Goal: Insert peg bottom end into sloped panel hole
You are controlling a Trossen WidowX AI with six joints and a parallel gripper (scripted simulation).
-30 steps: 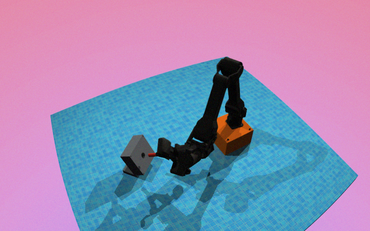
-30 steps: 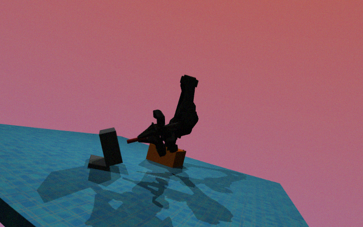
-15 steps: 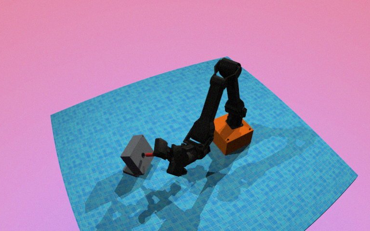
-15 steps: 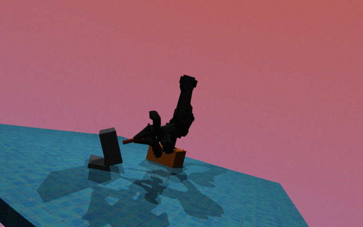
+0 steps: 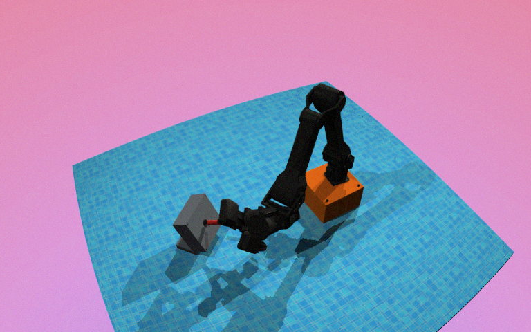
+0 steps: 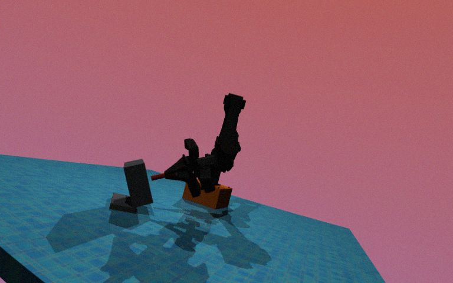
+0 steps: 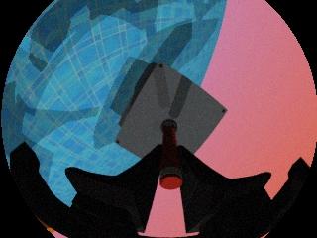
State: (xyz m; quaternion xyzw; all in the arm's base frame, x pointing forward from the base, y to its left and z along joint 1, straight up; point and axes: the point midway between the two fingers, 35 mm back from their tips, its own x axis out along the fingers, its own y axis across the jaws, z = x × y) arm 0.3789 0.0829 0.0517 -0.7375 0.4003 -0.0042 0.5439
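The round red peg (image 5: 213,222) (image 6: 157,176) (image 7: 169,144) is held off the table, its free end pointing at the panel. My gripper (image 5: 220,222) (image 6: 167,174) (image 7: 169,149) is shut on it near its other end. The grey sloped panel (image 5: 190,211) (image 6: 138,182) (image 7: 144,121) has one dark round hole (image 5: 205,223) (image 7: 168,122). In the wrist view the peg's free end overlaps the hole's lower part. The exterior view shows a small gap between the peg end and the panel's face; the hole is hidden there.
The panel stands on a dark grey foot (image 5: 187,247) (image 6: 118,203) on the blue table (image 5: 137,185) (image 6: 292,245) (image 7: 74,99). The orange base block (image 5: 342,205) (image 6: 202,196) stands behind the gripper, under the arm. Small dark dots mark the panel's corners.
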